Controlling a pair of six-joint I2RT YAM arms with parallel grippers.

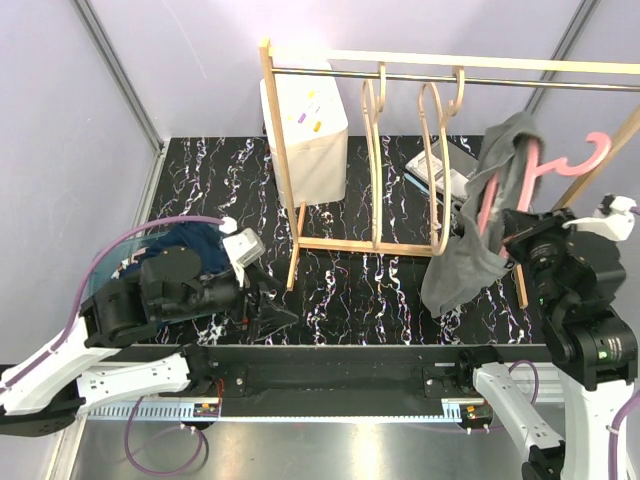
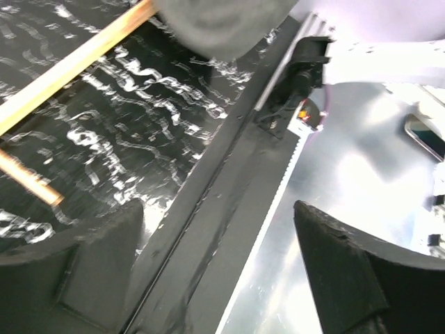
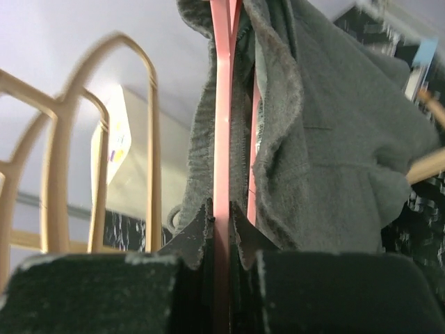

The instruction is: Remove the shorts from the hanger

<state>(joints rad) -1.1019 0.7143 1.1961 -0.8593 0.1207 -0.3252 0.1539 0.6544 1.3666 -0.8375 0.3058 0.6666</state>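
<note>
Dark grey shorts (image 1: 468,250) hang draped over a pink hanger (image 1: 560,160) at the right, off the rail, its hook free in the air. My right gripper (image 1: 515,222) is shut on the hanger's pink bar (image 3: 222,104), with the grey shorts (image 3: 327,139) hanging just behind the right gripper (image 3: 221,212). Navy blue shorts (image 1: 185,240) lie crumpled in a basket at the left, behind my left arm. My left gripper (image 1: 275,314) hovers high over the table's near edge. In its wrist view the left gripper (image 2: 217,209) stands open, nothing between its fingers.
A wooden rack (image 1: 285,170) stands mid-table, with two bare wooden hangers (image 1: 375,110) on its rail (image 1: 420,78). A white bin (image 1: 305,130) sits behind its left post. A flat pale item (image 1: 440,175) lies at the back. The metal front ledge (image 2: 334,174) runs below the left gripper.
</note>
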